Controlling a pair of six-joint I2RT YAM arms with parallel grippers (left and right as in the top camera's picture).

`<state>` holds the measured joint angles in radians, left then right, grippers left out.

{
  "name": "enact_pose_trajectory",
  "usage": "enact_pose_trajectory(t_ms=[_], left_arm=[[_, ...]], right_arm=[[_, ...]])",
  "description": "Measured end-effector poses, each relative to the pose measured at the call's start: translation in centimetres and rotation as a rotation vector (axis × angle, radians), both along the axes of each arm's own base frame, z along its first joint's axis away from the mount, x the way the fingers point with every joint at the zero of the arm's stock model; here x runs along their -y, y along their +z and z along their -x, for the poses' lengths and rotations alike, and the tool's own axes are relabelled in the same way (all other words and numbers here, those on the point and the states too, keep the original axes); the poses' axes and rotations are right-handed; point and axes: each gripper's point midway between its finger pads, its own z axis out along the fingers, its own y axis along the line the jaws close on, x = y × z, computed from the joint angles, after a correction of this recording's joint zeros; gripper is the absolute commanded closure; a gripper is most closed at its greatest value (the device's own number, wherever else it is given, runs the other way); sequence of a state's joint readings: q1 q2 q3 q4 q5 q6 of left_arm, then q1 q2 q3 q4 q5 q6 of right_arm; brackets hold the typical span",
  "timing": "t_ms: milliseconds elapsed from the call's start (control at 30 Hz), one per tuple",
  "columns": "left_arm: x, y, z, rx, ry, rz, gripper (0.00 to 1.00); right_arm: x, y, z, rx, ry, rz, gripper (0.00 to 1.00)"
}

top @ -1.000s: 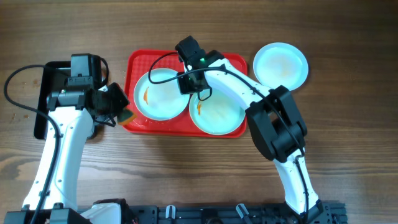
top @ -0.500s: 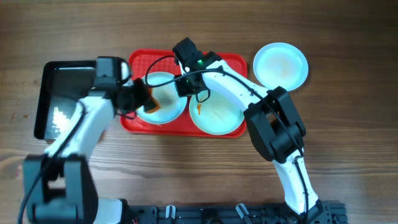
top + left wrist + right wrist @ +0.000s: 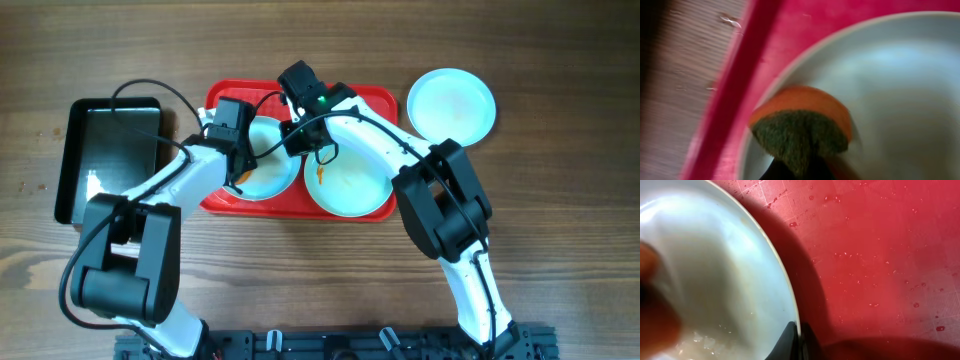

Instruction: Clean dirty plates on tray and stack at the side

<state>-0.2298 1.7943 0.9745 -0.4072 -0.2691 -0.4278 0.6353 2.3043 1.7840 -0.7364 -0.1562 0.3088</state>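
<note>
The red tray [image 3: 222, 100] holds two pale plates. My right gripper [image 3: 299, 136] is shut on the rim of the left plate [image 3: 274, 170]; the right wrist view shows its fingers [image 3: 799, 336] pinching that plate's edge [image 3: 715, 270] over the tray [image 3: 880, 255]. My left gripper [image 3: 240, 165] is shut on an orange and green sponge [image 3: 800, 127], pressed on the left plate's near-left inside [image 3: 890, 90]. The right plate [image 3: 355, 188] on the tray has an orange smear. A third plate [image 3: 452, 103] lies on the table to the right of the tray.
A glossy black pan [image 3: 105, 150] lies left of the tray on the wooden table. The right arm's links reach across the right plate. The tray's raised rim [image 3: 735, 100] runs just left of the sponge.
My left arm has swung right from the black pan, over the tray's left rim, and brought the sponge onto the left plate. My right gripper has stayed on the plate's rim.
</note>
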Motion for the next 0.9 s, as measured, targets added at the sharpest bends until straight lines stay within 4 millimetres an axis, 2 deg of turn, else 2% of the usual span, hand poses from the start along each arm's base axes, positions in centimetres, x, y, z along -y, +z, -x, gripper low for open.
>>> enact_pose_trajectory(t_ms=[33, 67, 233, 300, 333, 400, 433, 533, 567, 600, 667, 733, 833, 900], left_arm=[[-1.6, 0.1, 0.1, 0.003, 0.006, -0.097, 0.96], [-2.2, 0.2, 0.0, 0.007, 0.001, -0.143, 0.96], [-3.2, 1.6, -0.1, 0.028, -0.014, -0.236, 0.96], [-2.9, 5.1, -0.9, 0.123, -0.009, -0.205, 0.96], [-2.0, 7.8, -1.5, 0.201, -0.02, -0.139, 0.96], [-0.2, 10.3, -2.1, 0.273, -0.061, -0.027, 0.96], [0.9, 10.5, -2.1, 0.277, -0.083, 0.038, 0.96], [3.7, 8.3, -2.1, 0.217, -0.116, 0.196, 0.96], [4.3, 7.1, -2.0, 0.188, -0.121, 0.228, 0.96], [5.1, 4.8, -1.9, 0.13, -0.129, 0.264, 0.96], [5.7, 2.3, -1.9, 0.082, -0.12, 0.295, 0.96], [6.4, 0.7, -3.1, 0.101, -0.122, 0.319, 0.96], [6.8, 0.0, -4.0, 0.12, -0.123, 0.339, 0.96], [6.2, 0.0, -4.0, 0.111, -0.125, 0.295, 0.96]], right_arm=[[0.0, 0.0, 0.0, 0.0, 0.0, -0.001, 0.96], [-0.3, 0.1, 0.1, -0.004, 0.005, -0.01, 0.95], [-0.8, 0.1, 0.6, -0.009, 0.018, -0.016, 0.96], [-0.6, 0.0, 0.6, -0.013, 0.016, -0.013, 0.96], [-0.6, 0.0, 0.6, -0.012, 0.016, -0.013, 0.96], [-0.6, 0.0, 0.5, -0.012, 0.016, -0.014, 0.96], [-0.6, 0.0, 0.5, -0.011, 0.015, -0.014, 0.96], [-0.4, 0.0, 0.4, -0.011, 0.011, -0.014, 0.96], [-0.4, 0.0, 0.4, -0.012, 0.011, -0.013, 0.96], [-0.4, 0.0, 0.4, -0.012, 0.011, -0.012, 0.96], [-0.4, 0.0, 0.4, -0.013, 0.011, -0.013, 0.96], [-0.4, 0.0, 0.4, -0.012, 0.011, -0.013, 0.96], [-0.4, 0.0, 0.4, -0.012, 0.01, -0.012, 0.96], [-0.4, 0.0, 0.4, -0.012, 0.01, -0.012, 0.96]])
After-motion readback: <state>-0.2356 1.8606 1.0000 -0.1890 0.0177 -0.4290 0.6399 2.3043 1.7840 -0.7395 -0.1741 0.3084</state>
